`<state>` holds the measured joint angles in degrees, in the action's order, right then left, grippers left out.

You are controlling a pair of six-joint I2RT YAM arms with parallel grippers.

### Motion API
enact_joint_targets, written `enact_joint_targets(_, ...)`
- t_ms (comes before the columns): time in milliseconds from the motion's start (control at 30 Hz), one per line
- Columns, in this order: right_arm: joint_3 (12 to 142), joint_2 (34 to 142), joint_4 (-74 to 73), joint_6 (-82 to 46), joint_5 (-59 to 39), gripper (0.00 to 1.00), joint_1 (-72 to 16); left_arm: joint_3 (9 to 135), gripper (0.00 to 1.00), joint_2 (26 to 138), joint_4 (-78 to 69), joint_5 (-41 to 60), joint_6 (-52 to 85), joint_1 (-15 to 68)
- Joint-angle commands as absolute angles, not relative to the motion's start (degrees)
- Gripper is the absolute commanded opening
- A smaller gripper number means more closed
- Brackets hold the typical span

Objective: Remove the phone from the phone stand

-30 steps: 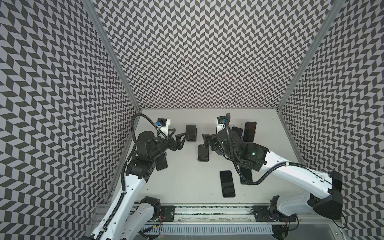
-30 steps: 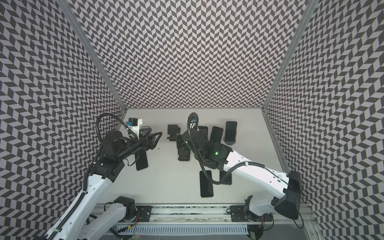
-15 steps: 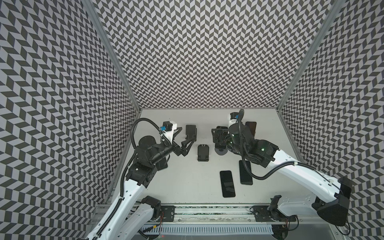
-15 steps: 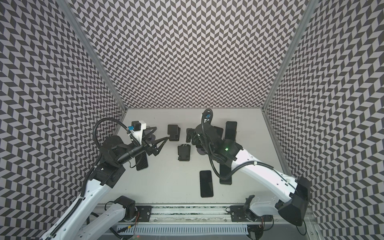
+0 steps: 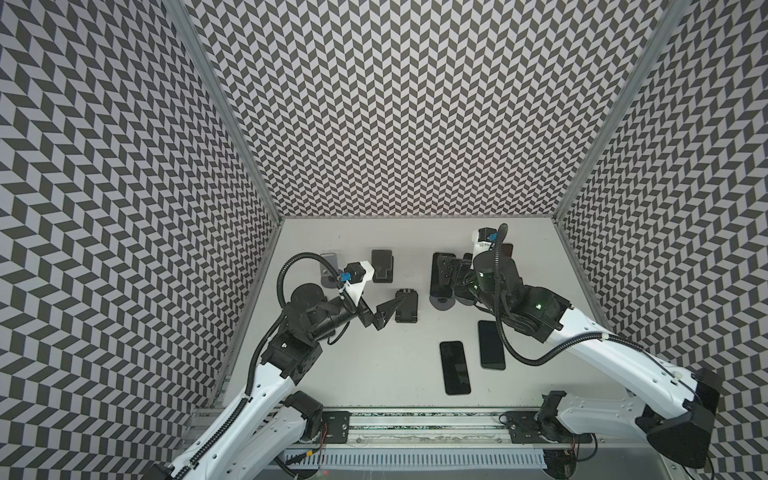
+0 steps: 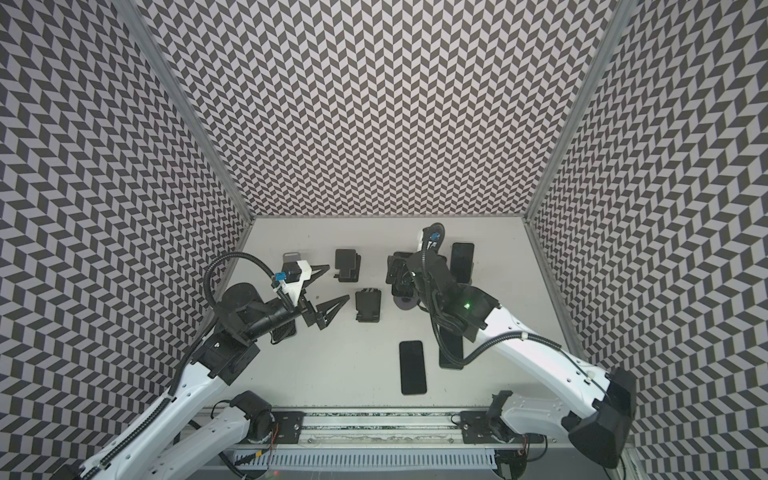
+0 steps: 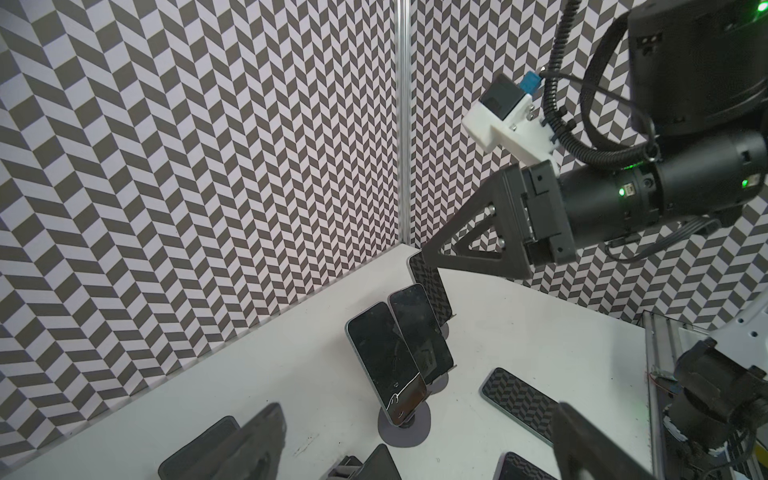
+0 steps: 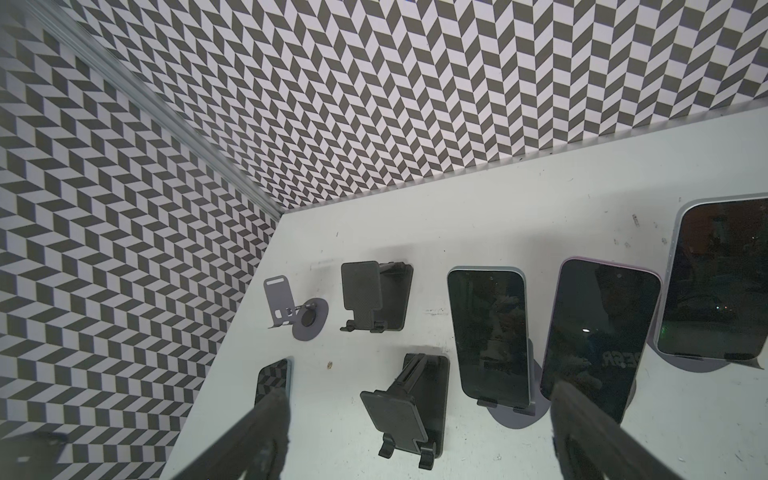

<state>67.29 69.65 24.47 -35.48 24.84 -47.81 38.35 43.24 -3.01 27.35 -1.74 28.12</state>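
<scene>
Leaning on stand [image 8: 513, 417], phone [image 8: 488, 336] ahead of right claw [image 8: 415, 392].

In the right wrist view the rightmost phone [image 8: 719, 282] runs off the picture's edge and the fingers [image 8: 262, 436] of the right gripper [image 8: 415, 390] are dark blurs cut off by the bottom edge, while in both top views the right arm [image 5: 536, 311] covers much of the standing phones [image 5: 442, 272].

The left arm [image 5: 266, 386], at seven o'clock, and right arm [image 5: 602, 345], at four, wore white shells over black joints. Ribbed black cables [image 5: 286, 270] looped to white wrist brackets [image 5: 358, 286] with blue plugs [image 5: 344, 275]. The left gripper [image 6: 340, 281] had black triangular fingers [image 6: 332, 302].
</scene>
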Motion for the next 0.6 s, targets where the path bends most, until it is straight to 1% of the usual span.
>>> enact_joint_targets(0, 69.03, 70.09, 25.23, -36.23, 27.04, 0.94, -47.56, 38.45, 1.0, 43.55, -5.4, 25.42, -3.28, 28.49)
enact_joint_targets(200, 69.57, 71.01, 27.41, -36.3, 27.02, 0.87, -46.85, 38.71, 1.0, 44.38, -4.31, 22.67, -1.29, 28.52)
enact_joint_targets(267, 69.78, 71.12, 27.42, -36.3, 26.59, 0.85, -46.76, 38.54, 1.0, 44.62, -4.04, 18.73, 0.35, 28.49)
enact_joint_targets(333, 69.62, 71.06, 27.33, -36.39, 26.22, 0.83, -46.76, 37.97, 1.0, 44.49, -4.76, 15.63, 2.14, 28.42)
enact_joint_targets(433, 69.01, 70.84, 27.5, -36.52, 25.5, 0.81, -46.67, 36.7, 1.0, 44.23, -6.9, 15.5, 2.35, 28.46)
enact_joint_targets(567, 68.53, 71.01, 27.93, -36.39, 24.96, 0.79, -46.49, 34.69, 1.0, 43.73, -9.78, 12.07, 6.22, 28.41)
